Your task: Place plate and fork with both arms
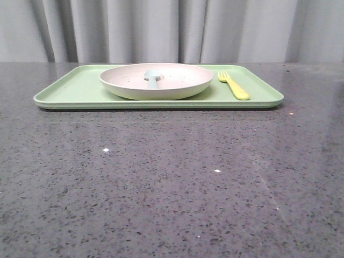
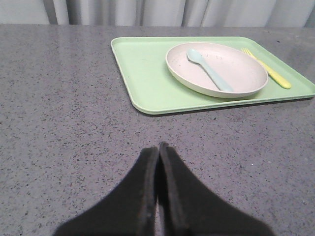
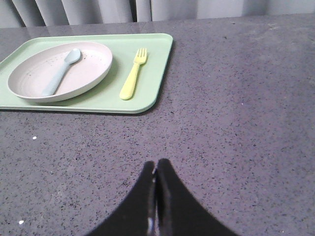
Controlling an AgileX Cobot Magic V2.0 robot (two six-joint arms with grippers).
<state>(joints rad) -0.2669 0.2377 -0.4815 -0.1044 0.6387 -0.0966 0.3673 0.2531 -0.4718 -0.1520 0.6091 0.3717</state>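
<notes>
The speckled off-white plate (image 1: 172, 86) (image 2: 236, 73) (image 3: 88, 64) rests on a light green tray (image 1: 70, 91) (image 2: 147, 73) (image 3: 152, 73) at the far side of the table. A pale blue spoon (image 1: 152, 77) (image 2: 209, 69) (image 3: 60, 71) lies in the plate. Beside the plate, on the tray's right part, lies the yellow fork (image 1: 234, 86) (image 2: 270, 71) (image 3: 133, 76). My left gripper (image 2: 158, 146) is shut and empty, well short of the tray's near left corner. My right gripper (image 3: 156, 163) is likewise shut with nothing in it, short of the tray's near right corner. Neither arm shows in the front view.
The table (image 1: 172, 183) is dark grey speckled stone, with bare surface between the tray and both grippers. Grey curtains (image 1: 172, 29) hang behind the table's far edge.
</notes>
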